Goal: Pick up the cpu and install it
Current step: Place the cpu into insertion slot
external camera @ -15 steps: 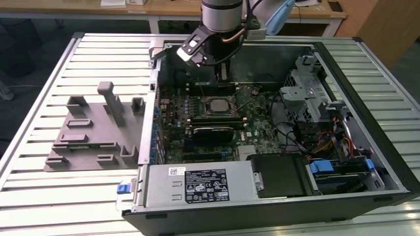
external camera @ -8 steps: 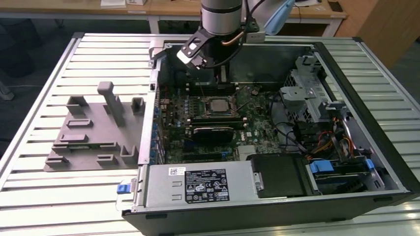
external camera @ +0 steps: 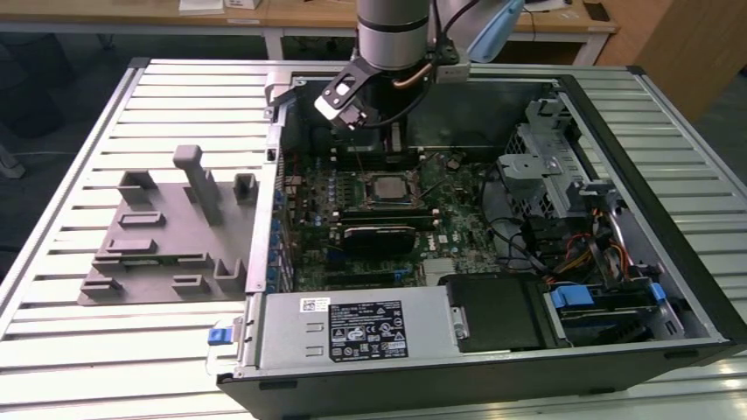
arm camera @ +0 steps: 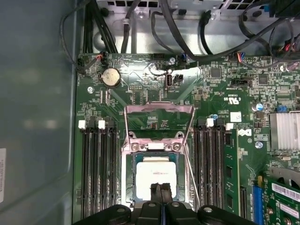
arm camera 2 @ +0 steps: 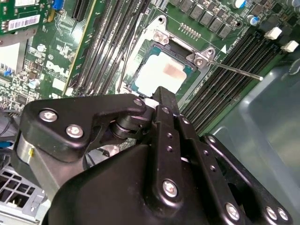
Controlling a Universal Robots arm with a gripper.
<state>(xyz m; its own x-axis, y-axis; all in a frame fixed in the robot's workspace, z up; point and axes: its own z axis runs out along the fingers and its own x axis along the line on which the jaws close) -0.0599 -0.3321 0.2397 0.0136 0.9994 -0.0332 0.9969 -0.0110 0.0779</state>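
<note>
First wrist view: the cpu (arm camera: 146, 176), a small flat square chip with a silvery-grey metal top, lies seated in the socket on the green motherboard (arm camera: 140, 89). The socket's thin metal load frame (arm camera: 159, 108) is flipped open off it. The black gripper (arm camera: 160, 188) hangs directly over the chip with its two fingers pressed together and nothing between them; whether the tips touch the metal, I cannot tell.

With the exterior view read as a clock face, the gripper appears at about eleven o'clock of the chip. A large grey plastic plate with upright blocks (external camera: 152, 254) lies at nine o'clock of the open black computer case (external camera: 467, 385), on the slatted metal table (external camera: 175, 96).
</note>
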